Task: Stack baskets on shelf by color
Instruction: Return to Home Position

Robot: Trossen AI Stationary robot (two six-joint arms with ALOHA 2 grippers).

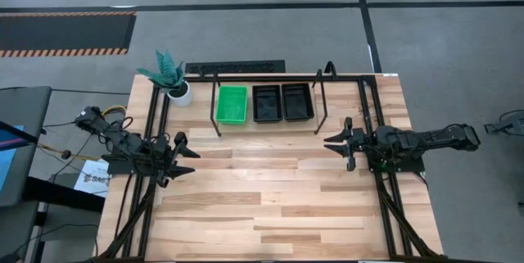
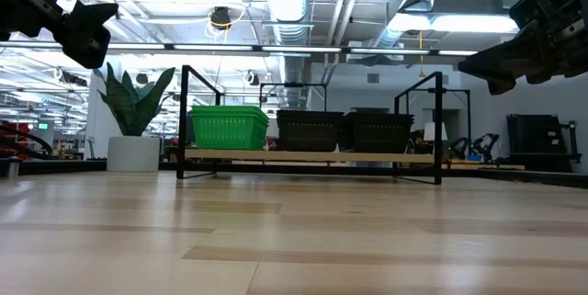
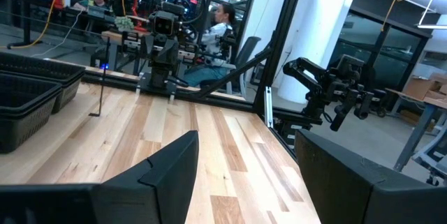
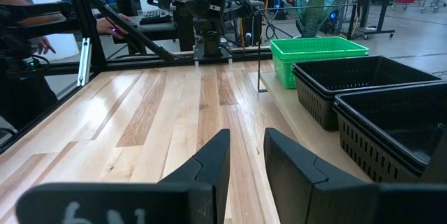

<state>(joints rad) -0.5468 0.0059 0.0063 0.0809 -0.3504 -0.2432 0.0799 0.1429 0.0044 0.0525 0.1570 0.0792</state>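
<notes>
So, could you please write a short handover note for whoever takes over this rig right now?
Left gripper: open, empty, above the table on its left side, short of the shelf.
Right gripper: open, empty, above the right side.
Shelf: green stack at left, black stack in the middle, second black stack at right.
Done: every basket in view sits on the shelf, sorted by colour.
Left: probably only parking both arms.

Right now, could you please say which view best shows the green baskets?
The low view: the green baskets sit side-on on the shelf. The high view shows only the top one; the right wrist view, an oblique look; the left wrist, nothing.
</notes>
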